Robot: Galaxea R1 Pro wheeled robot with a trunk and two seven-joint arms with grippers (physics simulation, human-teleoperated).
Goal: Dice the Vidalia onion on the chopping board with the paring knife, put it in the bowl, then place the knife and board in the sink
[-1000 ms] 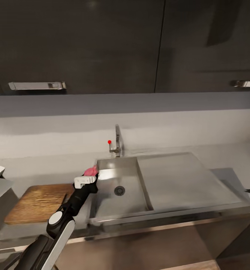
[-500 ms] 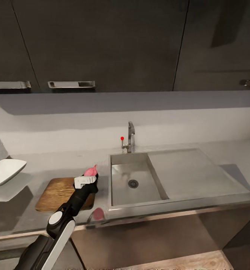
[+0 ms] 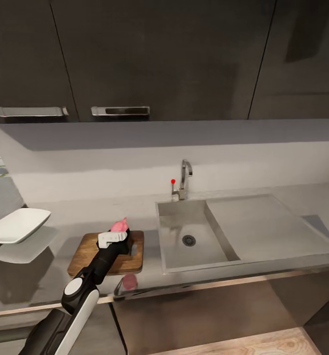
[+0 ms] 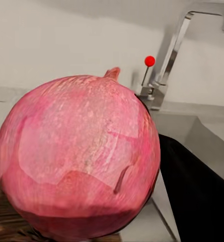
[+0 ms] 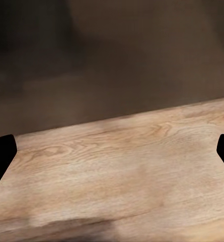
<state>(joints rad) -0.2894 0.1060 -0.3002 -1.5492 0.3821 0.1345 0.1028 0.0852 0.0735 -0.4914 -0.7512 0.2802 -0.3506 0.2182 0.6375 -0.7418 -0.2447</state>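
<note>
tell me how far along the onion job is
Done: the onion is out of the sink, gripped by the left end effector over the chopping board. Left: setting it down, dicing, filling the bowl, then knife and board into the sink.

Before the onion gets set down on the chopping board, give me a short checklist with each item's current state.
1. Onion held in the left gripper: ok, pink onion sits between the fingers in the left wrist view.
2. Onion out of the sink: ok, basin shows just its drain.
3. Onion above the chopping board: ok.
4. Board surface free for the onion: cannot tell, the arm hides part of it.
5. Paring knife located: cannot tell.
6. Bowl on the countertop: ok, left of the board.
</note>
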